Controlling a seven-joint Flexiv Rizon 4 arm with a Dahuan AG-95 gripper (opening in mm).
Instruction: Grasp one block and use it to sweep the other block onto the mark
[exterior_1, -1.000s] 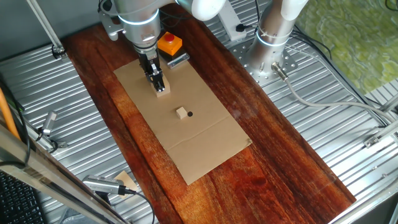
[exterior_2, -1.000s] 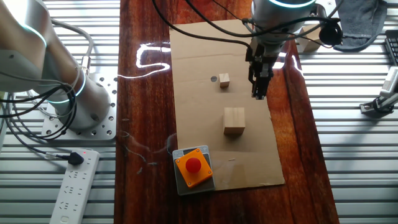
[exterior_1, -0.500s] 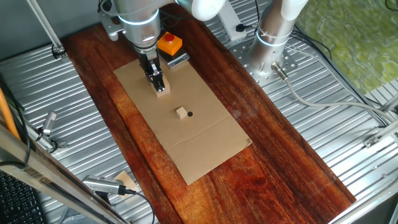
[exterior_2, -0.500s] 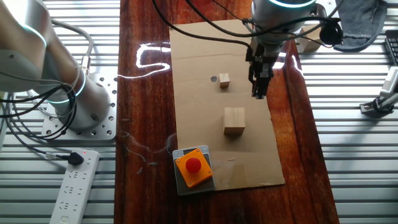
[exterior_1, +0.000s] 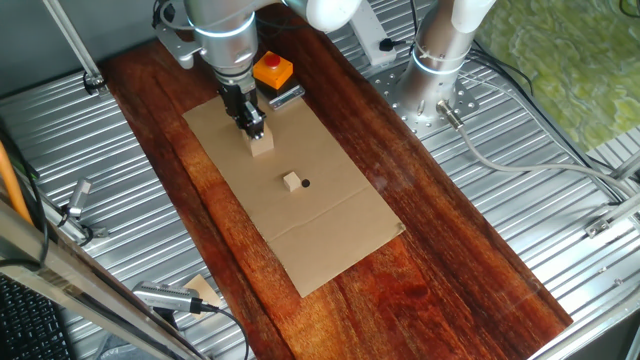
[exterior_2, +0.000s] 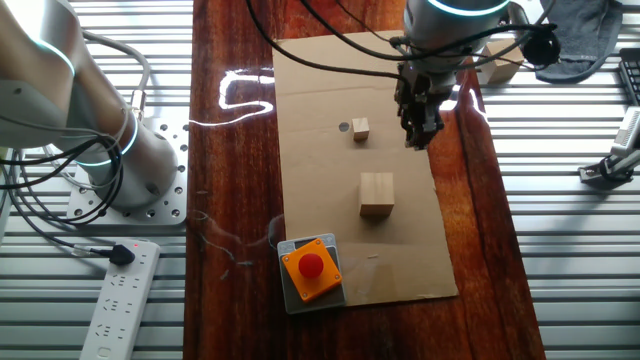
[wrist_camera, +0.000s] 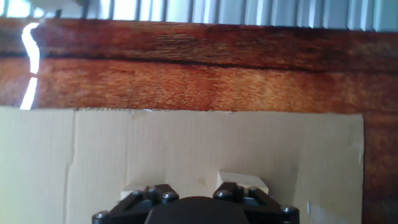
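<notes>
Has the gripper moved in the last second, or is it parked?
Yes. In the other fixed view the gripper has turned slightly relative to the big block, which has stayed put.

Claw (exterior_2: 421, 140) pointing down, empty, raised.

I see a long table (exterior_1: 440, 250) made of dark red-brown wood, shiny on top. A flat sheet of brown cardboard (exterior_1: 330, 235) lies on it and covers the middle part. An orange box with a red button (exterior_2: 311, 268) sits at one end, partly on the cardboard and partly on the wood. On the cardboard I see the big wooden block (exterior_2: 377, 193), the small wooden cube (exterior_2: 360, 128) and a little black dot (exterior_1: 305, 183) just beside the cube. Ribbed metal (exterior_1: 130, 210) runs along both long sides of the table.
</notes>
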